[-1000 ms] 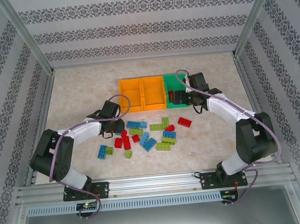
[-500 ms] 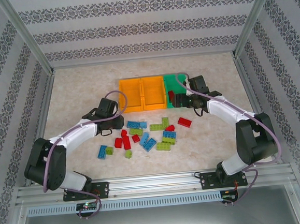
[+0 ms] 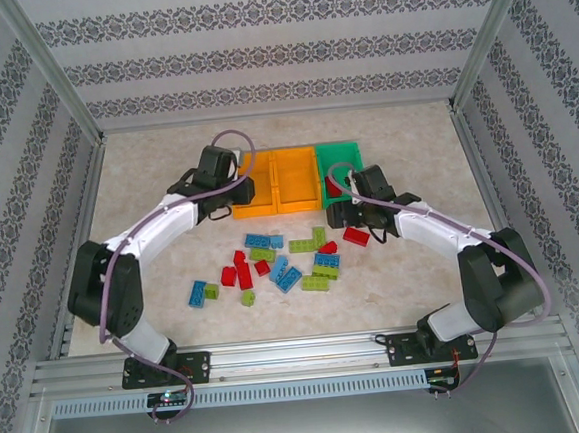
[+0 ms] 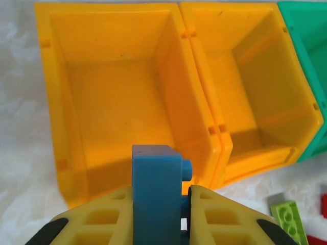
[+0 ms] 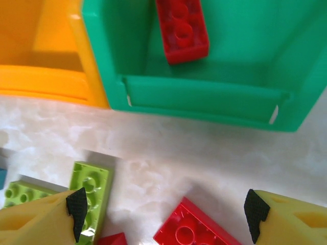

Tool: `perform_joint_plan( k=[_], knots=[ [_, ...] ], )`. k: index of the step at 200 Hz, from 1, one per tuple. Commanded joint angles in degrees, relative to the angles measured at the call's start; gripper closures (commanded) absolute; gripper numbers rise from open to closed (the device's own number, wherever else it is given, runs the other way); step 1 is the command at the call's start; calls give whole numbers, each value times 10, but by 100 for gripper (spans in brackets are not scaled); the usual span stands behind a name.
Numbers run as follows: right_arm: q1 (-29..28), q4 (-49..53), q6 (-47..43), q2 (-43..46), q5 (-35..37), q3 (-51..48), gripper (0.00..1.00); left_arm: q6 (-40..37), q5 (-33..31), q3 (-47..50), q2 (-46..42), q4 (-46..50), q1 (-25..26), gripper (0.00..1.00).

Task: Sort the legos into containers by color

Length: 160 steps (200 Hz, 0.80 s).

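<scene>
Right now the L gripper (image 3: 239, 190) sits at the near-left corner of the left orange bin (image 3: 249, 159), jaws clamped tight on a blue brick (image 4: 153, 173). On the L wrist cam the brick stands on end btwn the yellow fingers (image 4: 110, 217), studs facing right, top edge over the bin's near wall. The middle orange bin (image 4: 245, 76) is joined to it on the right. The green bin (image 4: 306, 46) ends the row at far right.

The R gripper (image 3: 341, 212) hangs over the table (image 3: 414, 146) just in front of the green bin, jaws spread wide w/ nothing in them. On the R wrist cam the fingertips (image 5: 76, 206) sit far apart at the bottom corners. Btwn them is tabletop and a red brick (image 5: 191, 232) lying flat, hollow underside up. A lime brick (image 5: 92, 191) lies just beside the left fingertip, w/ a 2nd lime piece (image 5: 20, 196) next to it. Another red block (image 5: 181, 28) lies on the floor of the green bin, studs up.

The loose bricks (image 3: 273, 263), a mix of blue, lime & red, lie scattered on the table in front of the bins, btwn the two arms. One blue piece (image 3: 197, 292) lies off at the left edge of the scatter, a small lime bit just beside it. From the top cam the flat red brick is at the right edge of the scatter, near the R gripper.
</scene>
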<state>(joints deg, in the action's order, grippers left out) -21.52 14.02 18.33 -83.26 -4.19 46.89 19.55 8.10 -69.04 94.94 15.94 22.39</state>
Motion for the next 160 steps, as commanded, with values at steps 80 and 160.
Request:
perform_joint_plan(
  k=[80,160],
  knots=[
    [-10,34,13,57,10,-41,16,7,-57,-153,156,42,-5,72],
    [-67,56,11,52,-32,-37,19,3,-76,-141,153,42,13,51]
  ],
)
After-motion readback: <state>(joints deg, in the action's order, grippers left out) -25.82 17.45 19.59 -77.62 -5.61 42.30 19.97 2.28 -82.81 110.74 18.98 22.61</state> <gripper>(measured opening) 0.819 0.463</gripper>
